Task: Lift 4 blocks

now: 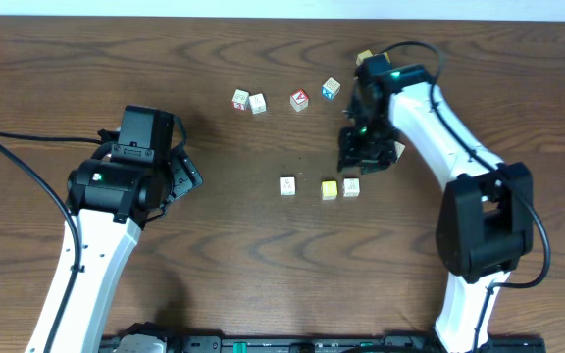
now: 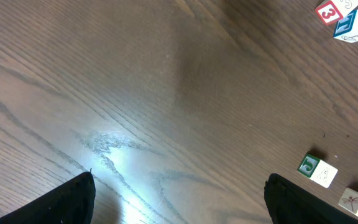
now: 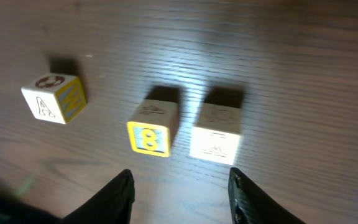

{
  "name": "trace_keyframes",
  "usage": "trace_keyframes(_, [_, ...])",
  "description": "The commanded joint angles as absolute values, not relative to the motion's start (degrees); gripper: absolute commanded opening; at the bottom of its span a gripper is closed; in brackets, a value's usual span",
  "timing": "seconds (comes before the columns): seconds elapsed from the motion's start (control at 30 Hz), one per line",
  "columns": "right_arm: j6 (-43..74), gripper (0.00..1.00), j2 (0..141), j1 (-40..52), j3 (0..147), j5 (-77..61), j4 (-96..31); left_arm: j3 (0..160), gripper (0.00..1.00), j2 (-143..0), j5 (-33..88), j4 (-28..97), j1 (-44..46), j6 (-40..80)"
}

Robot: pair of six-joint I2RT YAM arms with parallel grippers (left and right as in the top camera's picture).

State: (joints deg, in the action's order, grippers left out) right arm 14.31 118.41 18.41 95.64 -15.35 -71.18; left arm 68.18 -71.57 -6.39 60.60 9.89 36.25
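Right claw (image 3: 180,180): I am holding it unclenched and empty, fingers (image 3: 120,196) hanging apart just short of the blocks.
Why there: I am lining the gap up near the yellow-faced block (image 3: 149,127) and the white block (image 3: 216,134), which are sitting just beside each other.
Third block (image 3: 53,98): lying apart to one side, likely easier to take alone.
Fourth block: I am not placing it for certain; a pale cube (image 1: 397,149) is showing beside my wrist.
Room: bare table (image 1: 263,245) is lying open around the row; the red-faced cube (image 1: 299,99) is sitting well apart.
Left claw (image 2: 180,179): hanging spread wide, empty, far off.

Wooden table (image 1: 263,255), red-faced cube (image 1: 299,99), blue-faced cube (image 1: 332,88) near it, pale cube pair (image 1: 242,100)
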Motion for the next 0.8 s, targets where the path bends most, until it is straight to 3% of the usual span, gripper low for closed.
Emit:
trace_keyframes(0.0, [13.9, 0.39, 118.4, 25.0, 96.3, -11.2, -69.7, 68.9, 0.87, -71.7, -7.1, 60.8, 9.7, 36.9])
trace_keyframes(0.17, [20.9, 0.19, 118.4, 31.2, 96.2, -3.9, -67.4, 68.9, 0.87, -71.7, -7.1, 60.8, 9.7, 36.9])
trace_keyframes(0.43, [28.8, 0.08, 118.4, 36.5, 90.7, -1.3, -61.0, 68.9, 0.87, -71.7, -7.1, 60.8, 9.7, 37.0])
trace_keyframes(0.77, [29.8, 0.03, 118.4, 36.8, 83.9, 0.6, -53.4, 68.9, 0.87, -71.7, -7.1, 60.8, 9.7, 37.0])
